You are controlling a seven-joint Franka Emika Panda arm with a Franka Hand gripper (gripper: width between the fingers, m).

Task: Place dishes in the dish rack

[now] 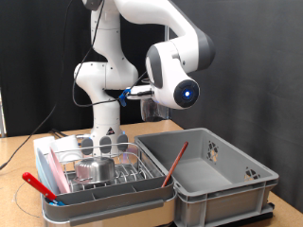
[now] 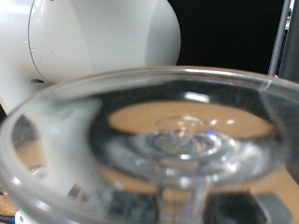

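In the wrist view a clear glass [image 2: 159,140] fills the picture, right up against the camera, its base towards the hand; the fingertips are hidden behind it. In the exterior view the gripper [image 1: 154,109] hangs high above the table, mostly hidden behind the arm's wrist. Below it the silver wire dish rack [image 1: 128,168] sits in its pale tray [image 1: 109,195]. A pink plate [image 1: 59,174] stands on edge in the rack's left part. A shiny steel cup [image 1: 95,168] lies in the middle. A red utensil [image 1: 39,184] lies over the tray's left front corner.
A large grey plastic bin [image 1: 237,180] stands to the exterior view's right of the rack, with a thin red stick [image 1: 173,163] standing in the right end of the rack's grey utensil holder. The robot's base [image 1: 104,118] stands right behind the rack. The wooden table's edge [image 1: 14,156] shows at the left.
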